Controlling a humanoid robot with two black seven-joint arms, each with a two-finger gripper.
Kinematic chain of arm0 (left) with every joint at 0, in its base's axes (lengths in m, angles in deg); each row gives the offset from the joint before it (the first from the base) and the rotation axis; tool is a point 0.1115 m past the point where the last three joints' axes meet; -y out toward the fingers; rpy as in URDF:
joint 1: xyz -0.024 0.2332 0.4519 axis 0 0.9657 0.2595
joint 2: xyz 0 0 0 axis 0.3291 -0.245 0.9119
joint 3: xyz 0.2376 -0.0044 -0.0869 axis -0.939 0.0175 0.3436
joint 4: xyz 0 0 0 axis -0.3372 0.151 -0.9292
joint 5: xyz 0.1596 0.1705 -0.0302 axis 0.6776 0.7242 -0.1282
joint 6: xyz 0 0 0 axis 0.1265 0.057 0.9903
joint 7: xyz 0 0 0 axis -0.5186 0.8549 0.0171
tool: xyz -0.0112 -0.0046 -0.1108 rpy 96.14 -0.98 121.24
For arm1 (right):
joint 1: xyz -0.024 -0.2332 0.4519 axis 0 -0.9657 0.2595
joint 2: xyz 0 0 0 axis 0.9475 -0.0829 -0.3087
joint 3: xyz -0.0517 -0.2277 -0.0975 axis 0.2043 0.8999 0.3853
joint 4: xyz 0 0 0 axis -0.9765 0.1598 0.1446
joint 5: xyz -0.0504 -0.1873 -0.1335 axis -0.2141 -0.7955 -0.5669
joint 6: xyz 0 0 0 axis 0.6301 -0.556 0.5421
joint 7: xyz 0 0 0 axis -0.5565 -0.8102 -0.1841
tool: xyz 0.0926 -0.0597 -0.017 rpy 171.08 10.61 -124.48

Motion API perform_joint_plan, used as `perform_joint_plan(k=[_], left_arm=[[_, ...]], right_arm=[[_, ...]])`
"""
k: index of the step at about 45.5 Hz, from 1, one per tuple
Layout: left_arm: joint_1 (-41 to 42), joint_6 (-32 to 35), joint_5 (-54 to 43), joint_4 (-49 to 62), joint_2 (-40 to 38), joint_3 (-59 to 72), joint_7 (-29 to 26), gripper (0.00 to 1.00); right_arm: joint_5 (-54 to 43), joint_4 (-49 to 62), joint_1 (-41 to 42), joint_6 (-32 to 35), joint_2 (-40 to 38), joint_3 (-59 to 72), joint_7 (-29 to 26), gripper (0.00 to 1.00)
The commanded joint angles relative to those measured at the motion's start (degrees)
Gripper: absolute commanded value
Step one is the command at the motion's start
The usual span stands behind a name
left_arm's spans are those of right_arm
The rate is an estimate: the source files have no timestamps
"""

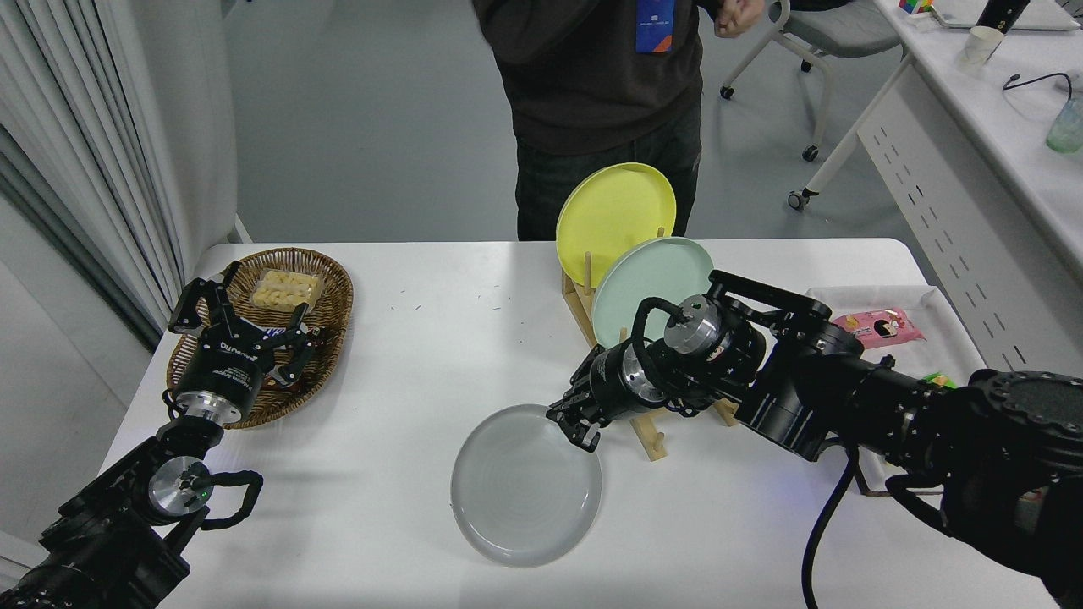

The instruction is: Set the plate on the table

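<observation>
One grey plate lies with its far-right rim in the right gripper.

I work in what looks like an office or lab room set up for testing. My white tabletop stands on a plain grey floor, with pale vertical blinds along the left side. To the right runs a white desk with a perforated side panel, a paper cup and a cable on it. A castered office chair stands behind, and a person wearing a badge is at the far edge.
</observation>
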Motion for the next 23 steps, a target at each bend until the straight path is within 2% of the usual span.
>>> perform_joint_plan(k=[1,11,18,23], left_arm=[[0.0,0.0,0.02,0.0,0.0,0.02,0.0,0.98],[0.0,0.0,0.02,0.0,0.0,0.01,0.0,0.98],[0.0,0.0,0.02,0.0,0.0,0.01,0.0,0.98],[0.0,0.0,0.02,0.0,0.0,0.02,0.0,0.98]], right_arm=[[-0.51,0.42,-0.02,0.58,0.0,-0.01,0.02,0.0],[-0.51,1.3,-0.02,2.52,0.0,0.08,0.02,0.01],[-1.12,1.56,-0.02,3.31,0.0,0.08,0.02,0.16],[-1.74,1.56,-0.02,3.4,0.0,0.08,0.02,0.2]])
